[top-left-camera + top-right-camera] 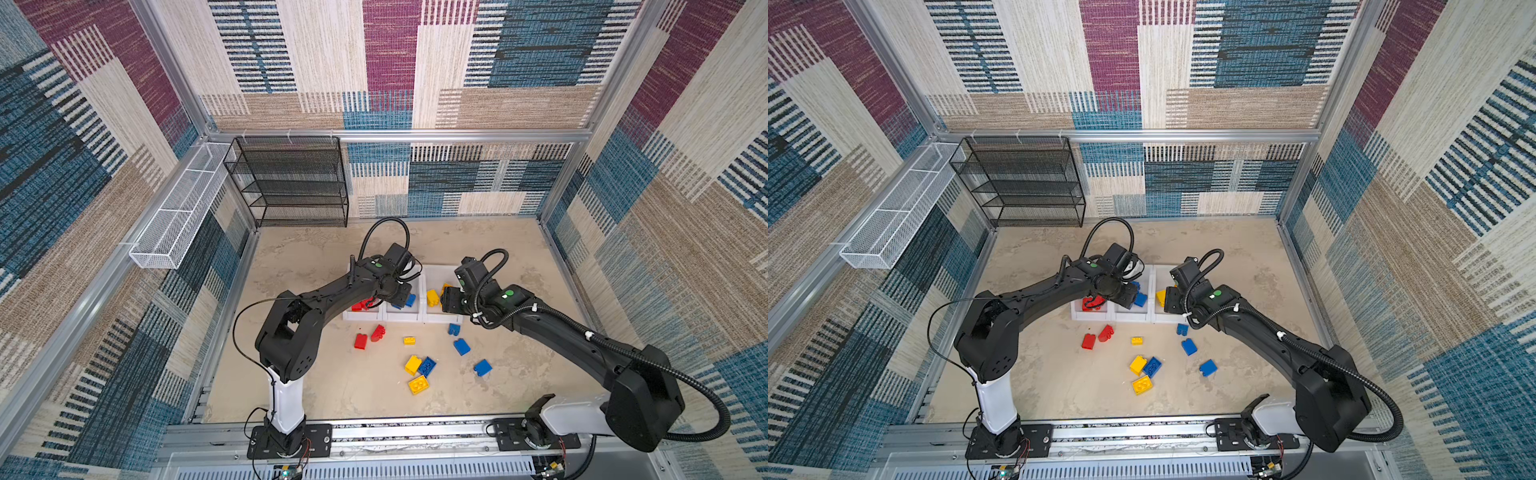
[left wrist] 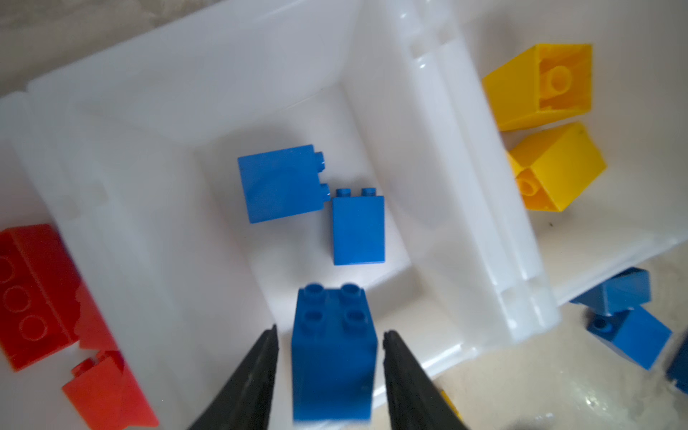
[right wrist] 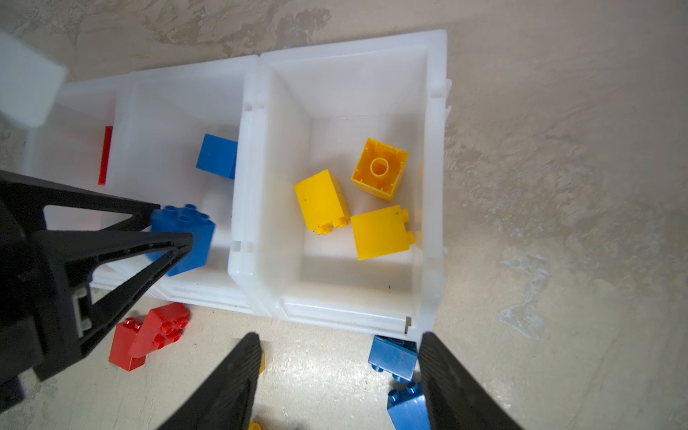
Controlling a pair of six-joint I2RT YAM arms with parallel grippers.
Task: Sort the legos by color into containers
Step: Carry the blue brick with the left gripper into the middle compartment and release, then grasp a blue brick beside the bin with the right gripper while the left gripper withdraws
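Left wrist view: your left gripper (image 2: pixel 330 330) has jaws apart, blue brick (image 2: pixel 331 366) loose between them above middle bin (image 2: pixel 208 85); right gripper (image 3: pixel 340 335) parted too.

A robotics lab cell: aluminium frame (image 1: pixel 399 135), carpet-lined walls (image 1: pixel 324 50), 2 arms (image 1: pixel 328 295) (image 1: pixel 557 332) bolted to a rail (image 1: pixel 415 434)

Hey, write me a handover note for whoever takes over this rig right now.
Left gripper: open, over the middle bin, blue brick between its jaws with gaps showing.
Right gripper: open, empty, at the front of the right bin.
Done: red bricks in the left bin, two blue ones middle, three yellow ones right.
To do: nine loose on the table: two reds, three yellows, four blues.
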